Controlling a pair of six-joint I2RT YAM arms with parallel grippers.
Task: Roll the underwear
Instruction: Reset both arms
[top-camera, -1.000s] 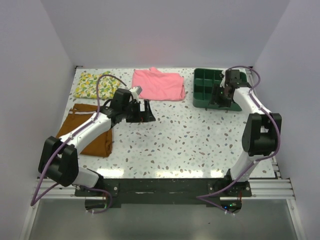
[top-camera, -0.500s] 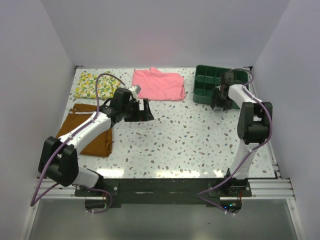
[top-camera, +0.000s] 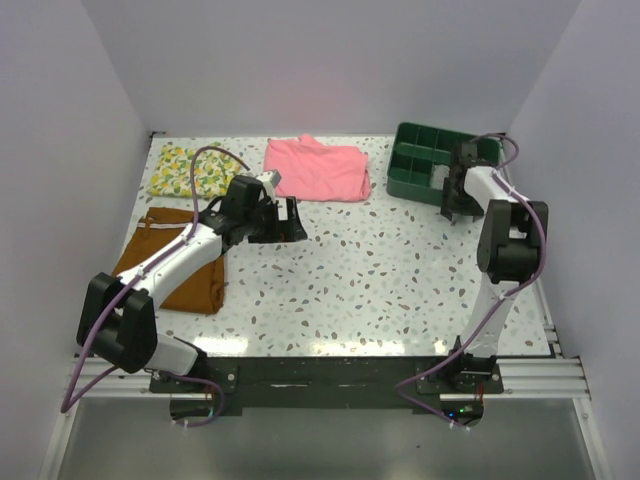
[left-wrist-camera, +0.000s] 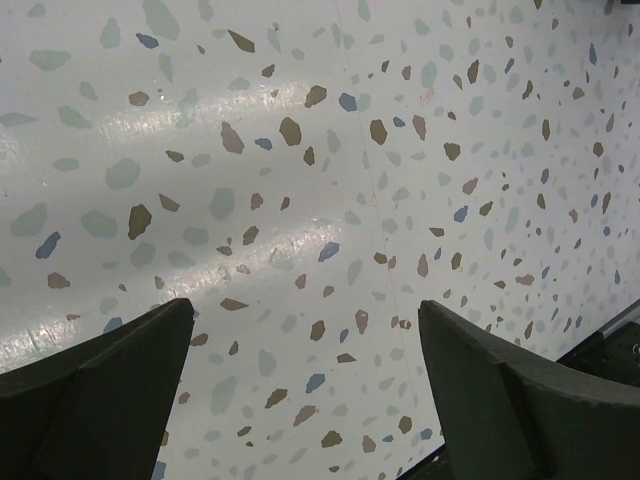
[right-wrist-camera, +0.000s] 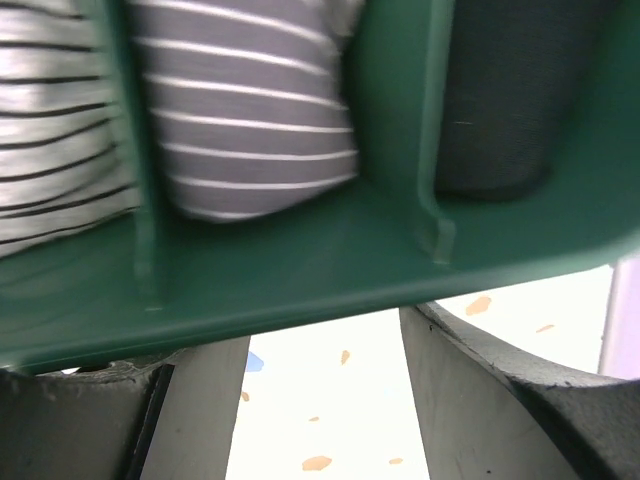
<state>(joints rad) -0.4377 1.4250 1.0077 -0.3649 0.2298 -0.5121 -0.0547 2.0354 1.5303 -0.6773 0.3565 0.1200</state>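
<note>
The underwear (right-wrist-camera: 250, 130) sits rolled in a compartment of the green tray (right-wrist-camera: 300, 270), upper centre of the right wrist view. Below it, outside the tray wall, the right gripper (right-wrist-camera: 320, 400) has its jaws apart, holding nothing. Centre-left in the top view, the left gripper (top-camera: 290, 222) gapes wide, empty, over the speckled table (left-wrist-camera: 300, 150).

No readable text, label, number or sign appears anywhere.

White-and-black arms (top-camera: 180, 255) trailing purple cables (top-camera: 214, 150).
</note>
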